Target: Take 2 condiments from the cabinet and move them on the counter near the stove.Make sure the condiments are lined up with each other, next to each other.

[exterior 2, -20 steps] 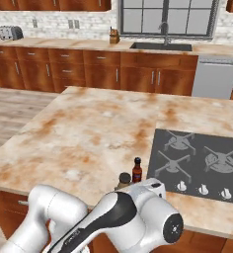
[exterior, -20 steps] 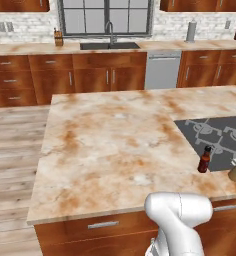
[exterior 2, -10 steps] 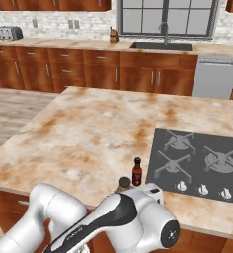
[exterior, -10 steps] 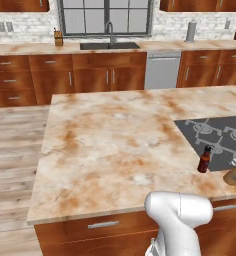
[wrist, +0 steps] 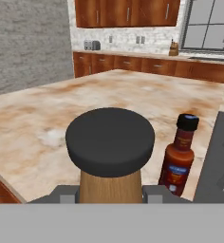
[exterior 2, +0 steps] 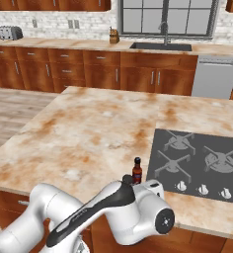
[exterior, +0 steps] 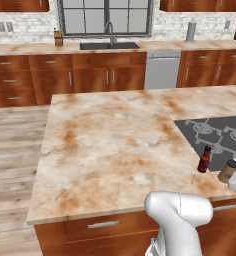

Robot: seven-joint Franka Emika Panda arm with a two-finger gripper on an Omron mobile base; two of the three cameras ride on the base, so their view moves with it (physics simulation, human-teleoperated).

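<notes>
Now we have the tan shaker point(wrist: 110, 163) clamped in our hand point(wrist: 110, 195), the fingers point(wrist: 66, 193) pressed against its wooden body just under the dark top, so the hand is closed only to the shaker's width and holds that shaker alone. The shaker is tilted, its top leaning toward the hand, and from the hand view its base looks low over the bench point(exterior: 110, 145) or already on it; we cannot tell which.

We take the stove point(exterior 2: 202, 163) as our landmark. The red sauce bottle point(exterior: 204, 159) stands upright on the bench just beside the stove's near front corner, on the bare stone and not on the black glass. In the left base view the shaker point(exterior: 228, 170) sits just beside the bottle, on the side nearer the bench's front edge, the two close but apart. In the right base view the bottle point(exterior 2: 136, 171) shows above the arm's wrist, at the stove's left edge.

The relation that matters for the coming move is this pairing: seen along the hand, the bottle point(wrist: 179, 155) lies a little beyond the shaker and off to one side. We judge that both condiments are out of the cabinet and that the shaker is nearly where it belongs, next to the bottle. What remains, as we see it, is to settle it level with the bottle and release without nudging the slim bottle over.
</notes>
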